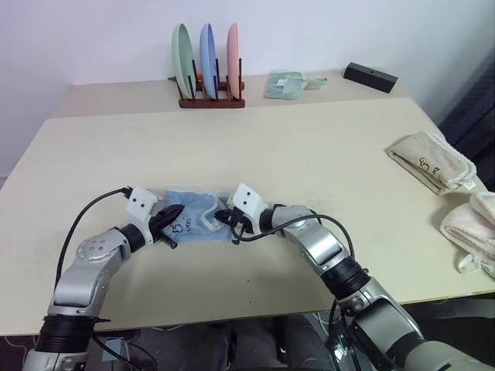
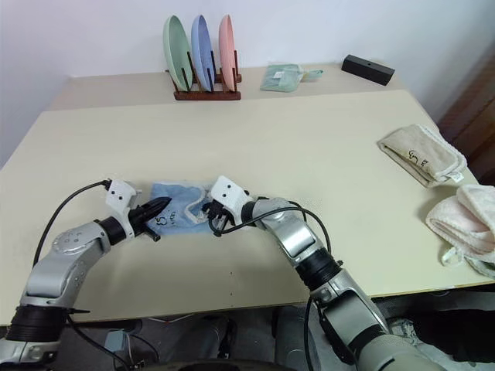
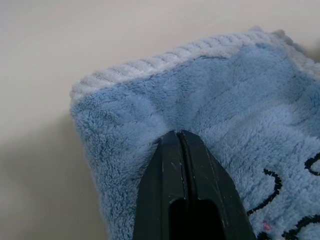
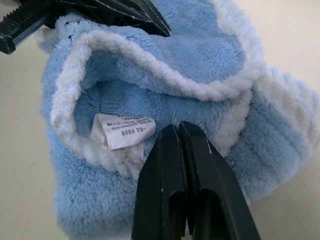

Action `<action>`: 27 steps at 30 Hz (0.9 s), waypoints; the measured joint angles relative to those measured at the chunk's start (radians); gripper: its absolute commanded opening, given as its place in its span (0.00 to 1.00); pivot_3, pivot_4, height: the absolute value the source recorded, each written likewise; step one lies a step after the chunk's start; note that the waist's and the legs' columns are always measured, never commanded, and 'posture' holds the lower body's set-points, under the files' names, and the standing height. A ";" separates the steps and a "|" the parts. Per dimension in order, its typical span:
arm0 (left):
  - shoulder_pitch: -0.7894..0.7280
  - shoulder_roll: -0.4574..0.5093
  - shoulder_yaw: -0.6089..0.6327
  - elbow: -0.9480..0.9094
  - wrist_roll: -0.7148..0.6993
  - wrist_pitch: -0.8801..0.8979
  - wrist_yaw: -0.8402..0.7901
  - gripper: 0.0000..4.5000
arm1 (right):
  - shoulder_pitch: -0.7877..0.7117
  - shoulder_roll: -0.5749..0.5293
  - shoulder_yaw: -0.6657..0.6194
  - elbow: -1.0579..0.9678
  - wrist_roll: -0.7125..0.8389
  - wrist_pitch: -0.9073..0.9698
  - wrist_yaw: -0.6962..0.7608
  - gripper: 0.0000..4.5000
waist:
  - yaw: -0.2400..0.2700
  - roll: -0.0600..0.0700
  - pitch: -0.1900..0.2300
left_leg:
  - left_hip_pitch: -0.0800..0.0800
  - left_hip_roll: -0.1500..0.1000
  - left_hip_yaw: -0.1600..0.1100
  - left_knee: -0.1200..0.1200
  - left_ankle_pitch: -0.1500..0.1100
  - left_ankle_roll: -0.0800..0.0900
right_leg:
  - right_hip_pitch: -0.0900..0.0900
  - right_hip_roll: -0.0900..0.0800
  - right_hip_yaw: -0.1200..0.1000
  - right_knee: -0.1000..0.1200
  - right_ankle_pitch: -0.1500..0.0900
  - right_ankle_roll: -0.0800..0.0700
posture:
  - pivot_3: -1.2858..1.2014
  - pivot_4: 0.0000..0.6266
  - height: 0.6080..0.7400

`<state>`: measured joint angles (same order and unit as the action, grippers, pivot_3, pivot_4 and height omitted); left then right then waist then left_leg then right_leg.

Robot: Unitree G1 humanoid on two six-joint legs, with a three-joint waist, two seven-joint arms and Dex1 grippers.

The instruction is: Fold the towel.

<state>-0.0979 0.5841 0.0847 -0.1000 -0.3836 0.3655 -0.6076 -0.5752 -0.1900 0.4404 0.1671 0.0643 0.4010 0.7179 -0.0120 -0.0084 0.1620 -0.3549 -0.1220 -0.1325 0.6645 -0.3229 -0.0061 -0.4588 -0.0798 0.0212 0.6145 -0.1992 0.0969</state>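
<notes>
Left eye view: the towel (image 1: 193, 219) lies bunched and partly folded on the bench (image 1: 309, 154), lower centre-left of the frame, between the two hands.
Towel: light blue terry with white edge trim; a dark printed mark shows near its left end, and a small white label (image 4: 122, 131) sits in the open fold seen from the right wrist.
Left hand (image 1: 172, 214): clenched, black fingers pressed together, tips resting on the towel's left end just inside its ribbed edge.
Right hand (image 1: 229, 217): clenched too, fingers tight together, tips at the towel's right end beside the white trim; whether any cloth is pinched, I cannot tell.
Upper centre: a wooden rack (image 1: 210, 99) with green, blue and pink plates upright.
Upper right: a small mint-green cloth (image 1: 285, 83) and a black box (image 1: 370, 76).
Right edge: a beige towel (image 1: 430, 161) and a cream towel (image 1: 473, 230), well apart from the blue one.
</notes>
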 measured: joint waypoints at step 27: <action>0.077 0.019 0.163 -0.197 -0.097 0.040 -0.021 0.00 | -0.050 0.184 -0.513 -0.118 0.467 0.895 -0.264 0.99 | -0.004 0.000 0.001 | -0.002 0.001 0.000 0.000 0.000 0.000 | -0.002 0.000 0.000 0.000 0.000 0.000 | 0.52 0.24 0.94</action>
<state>-0.0211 0.6029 0.2474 -0.2966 -0.4801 0.4052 -0.6290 -0.6248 -0.0055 -0.0729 0.0488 0.5317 1.2955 0.4534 -0.0159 -0.0082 0.1628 -0.3568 -0.1215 -0.1326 0.6644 -0.3231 -0.0058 -0.4610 -0.0797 0.0213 0.6149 -0.1990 0.0966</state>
